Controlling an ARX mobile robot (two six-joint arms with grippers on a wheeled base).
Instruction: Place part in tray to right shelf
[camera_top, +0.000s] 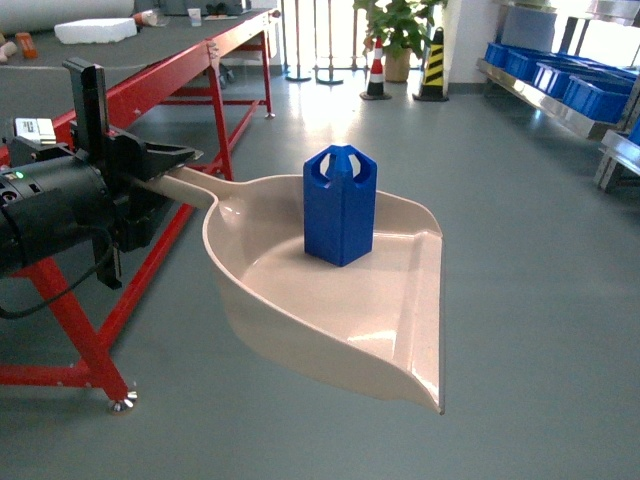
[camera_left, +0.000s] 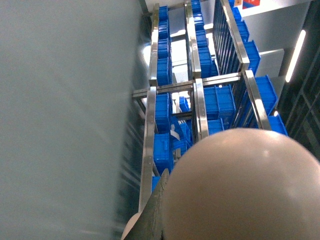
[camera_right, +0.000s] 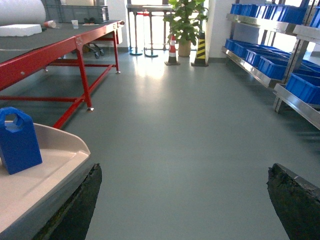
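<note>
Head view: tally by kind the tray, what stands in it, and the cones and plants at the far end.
Tray: 1
Part: 1
Red-and-white cone: 1
Black-and-yellow cone: 1
Plant: 1
Total: 5

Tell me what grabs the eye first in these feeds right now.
The bright-blue faceted plastic block stands upright in the big beige plastic dustpan-shaped tray, mid-frame in the head view above grey floor. The left claw clamps the tray's handle. Far right, the stainless-steel shelf carries blue crates.
</note>
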